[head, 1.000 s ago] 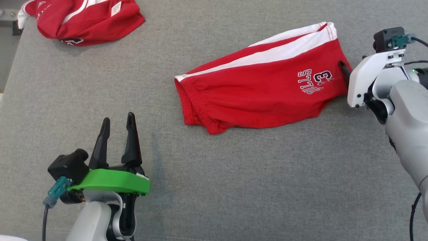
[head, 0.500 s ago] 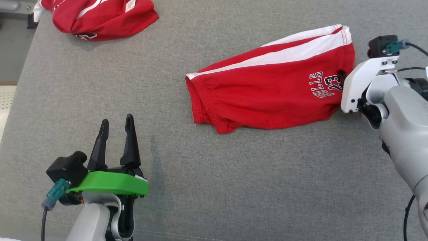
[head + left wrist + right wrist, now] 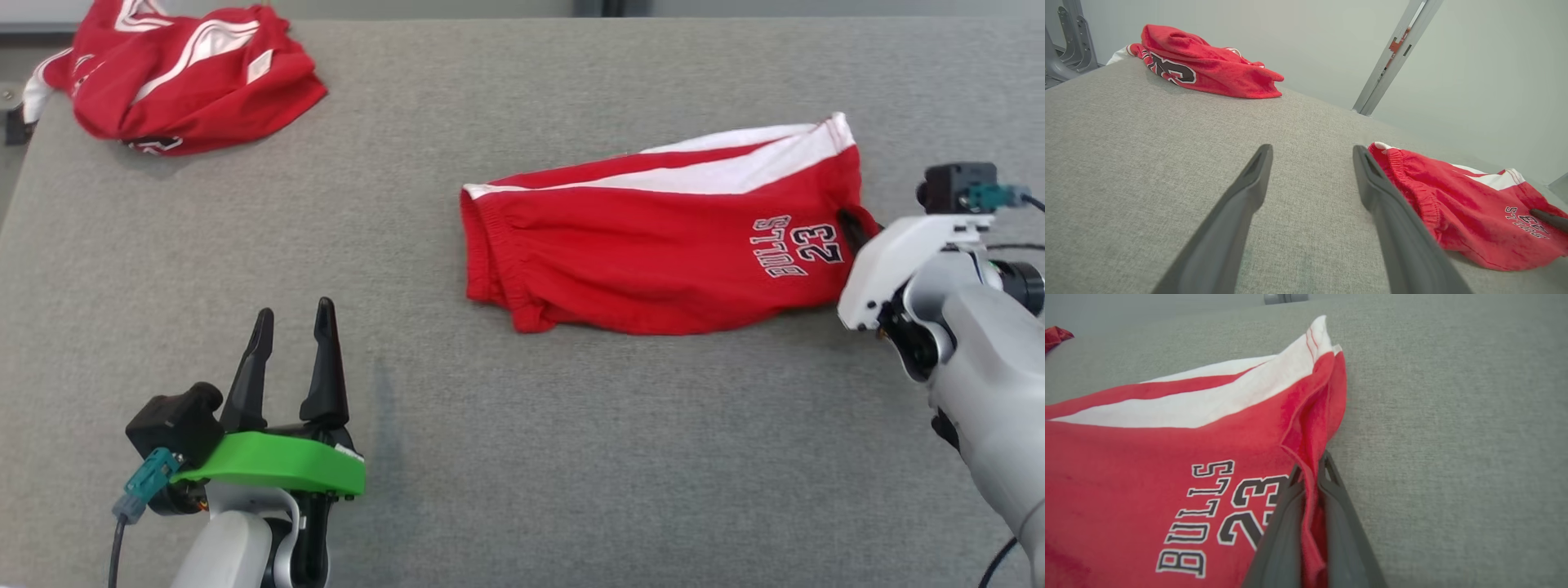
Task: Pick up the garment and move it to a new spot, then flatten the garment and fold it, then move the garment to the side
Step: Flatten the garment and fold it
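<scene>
While right claw (image 3: pixel 1310 469) pinches shorts (image 3: pixel 653 253), grey table (image 3: pixel 571 457)

Lab: fabric-topped table (image 3: pixel 571 457), bare wall (image 3: pixel 1310 49)

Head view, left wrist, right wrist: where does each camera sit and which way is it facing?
Head view: on the head, looking down on the grey surface; left pincer lower left, right pincer at the shorts.
Left wrist: low over the surface, looking along its open fingers; crumpled red garment upper left.
Right wrist: looks along its fingers, shut on the shorts' hem.
Shared: all three show the shorts' BULLS 23 print.
</scene>
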Robot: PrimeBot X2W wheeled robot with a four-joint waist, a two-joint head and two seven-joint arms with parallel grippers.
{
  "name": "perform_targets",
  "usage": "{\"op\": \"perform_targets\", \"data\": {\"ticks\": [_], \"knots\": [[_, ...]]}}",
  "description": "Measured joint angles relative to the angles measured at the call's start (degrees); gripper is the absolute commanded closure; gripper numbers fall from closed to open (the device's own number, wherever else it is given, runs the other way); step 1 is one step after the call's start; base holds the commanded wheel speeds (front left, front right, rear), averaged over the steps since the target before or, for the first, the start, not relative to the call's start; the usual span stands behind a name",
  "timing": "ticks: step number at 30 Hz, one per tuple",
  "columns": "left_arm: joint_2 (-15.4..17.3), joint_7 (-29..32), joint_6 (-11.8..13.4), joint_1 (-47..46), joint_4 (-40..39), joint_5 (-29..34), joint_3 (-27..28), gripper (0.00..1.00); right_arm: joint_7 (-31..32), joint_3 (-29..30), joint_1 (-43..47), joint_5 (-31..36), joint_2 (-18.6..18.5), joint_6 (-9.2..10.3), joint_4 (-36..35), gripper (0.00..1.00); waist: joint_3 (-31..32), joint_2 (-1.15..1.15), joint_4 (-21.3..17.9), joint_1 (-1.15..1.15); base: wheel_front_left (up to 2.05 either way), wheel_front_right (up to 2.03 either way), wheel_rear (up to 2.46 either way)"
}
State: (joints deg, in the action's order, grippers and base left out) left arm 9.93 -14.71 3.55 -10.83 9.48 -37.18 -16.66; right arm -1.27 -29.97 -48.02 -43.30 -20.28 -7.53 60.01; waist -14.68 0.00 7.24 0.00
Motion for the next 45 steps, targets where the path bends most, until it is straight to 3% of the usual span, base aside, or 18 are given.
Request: {"op": "perform_targets", "data": {"ticks": [7,16,21,31,36,45], "knots": [[0.46,0.41,0.54,0.84,-0.43,0.11,-0.24,0.00,-5.32,2.68,6.75,-3.23,-0.74,0.00,-3.39,1.00,1.07,0.00,-4.01,0.00,0.00,0.00,0.00],[0.77,1.31,0.85,0.82,-0.80,0.44,-1.24,0.00,-7.22,3.71,8.49,-3.69,1.45,0.00,-6.01,1.00,1.66,0.00,-6.43,0.00,0.00,0.00,0.00],[0.69,1.34,0.85,0.83,-0.71,0.43,-1.47,0.00,-7.11,2.67,7.09,-2.15,3.11,0.01,-9.57,1.00,2.40,0.00,-5.45,0.00,0.00,0.00,0.00],[-0.43,0.76,0.47,0.74,-0.46,0.19,-1.70,0.00,-2.25,-2.02,2.63,1.10,11.29,0.01,-15.18,1.00,2.82,0.00,-1.56,0.00,0.00,0.00,0.00],[-1.22,0.52,0.15,0.43,0.20,0.16,-1.90,0.00,-0.35,-3.77,1.40,1.34,14.15,0.01,-13.44,1.00,2.18,0.00,1.01,0.00,0.00,0.00,0.00],[-2.04,0.02,-0.53,-0.02,1.53,0.16,-1.42,0.00,-0.38,-7.20,0.30,2.35,15.89,0.00,-8.69,1.00,1.07,0.00,4.14,0.00,0.00,0.00,0.00]]}}
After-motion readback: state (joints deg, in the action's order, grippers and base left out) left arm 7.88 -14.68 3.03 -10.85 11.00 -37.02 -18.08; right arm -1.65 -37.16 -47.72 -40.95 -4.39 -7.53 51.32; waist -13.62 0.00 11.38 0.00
